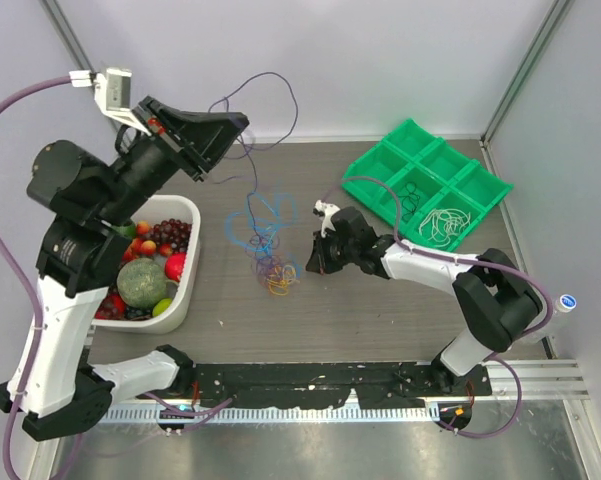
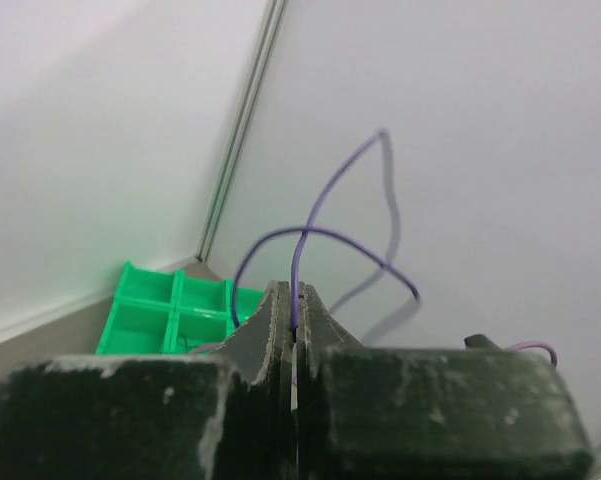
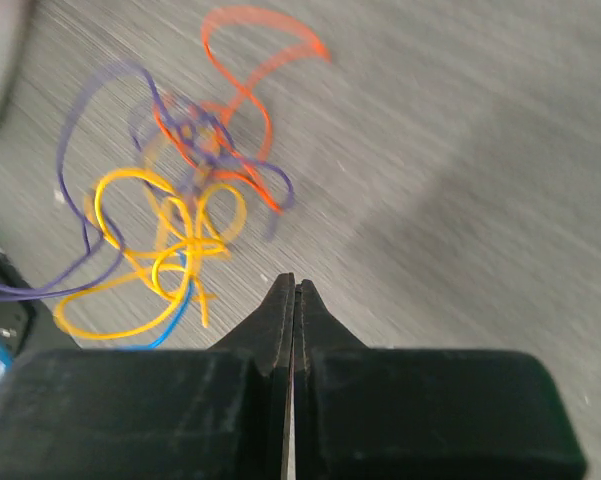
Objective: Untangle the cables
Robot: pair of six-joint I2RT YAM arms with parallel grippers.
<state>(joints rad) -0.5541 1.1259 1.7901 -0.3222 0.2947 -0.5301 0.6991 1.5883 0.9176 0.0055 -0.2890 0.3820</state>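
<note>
Top, left-wrist and right-wrist views of a two-arm rig, with the green plastic compartment tray [image 1: 435,165] serving as the landmark. The knotted heap of thin coloured cables [image 1: 273,270] is lying on the grey tabletop [image 1: 380,320] well to the left of the tray; in the right-wrist view it is showing yellow, orange, purple and blue loops [image 3: 170,240], blurred. Pale blue loops [image 1: 255,222] are spreading from the heap's far side.

The left gripper [image 1: 232,125] is hanging high above the table, further left of the tray than the heap, with its jaws clamped on one thin purple strand [image 2: 310,232]. That strand is arching free above the fingertips and, in the top view, is trailing down towards the heap [image 1: 250,170].

The right gripper [image 3: 294,285] is sitting low, between the tray and the heap, jaws pressed together with nothing seen between them.

The heap is lying just beyond the right fingertips, ahead and to the left in the wrist view, so the right arm is the nearer one. The lifted strand's long axis is running roughly vertically from heap to left gripper. Pinning or gripping the heap would probably let the purple strand draw clear; the right jaws would need parting first.
</note>
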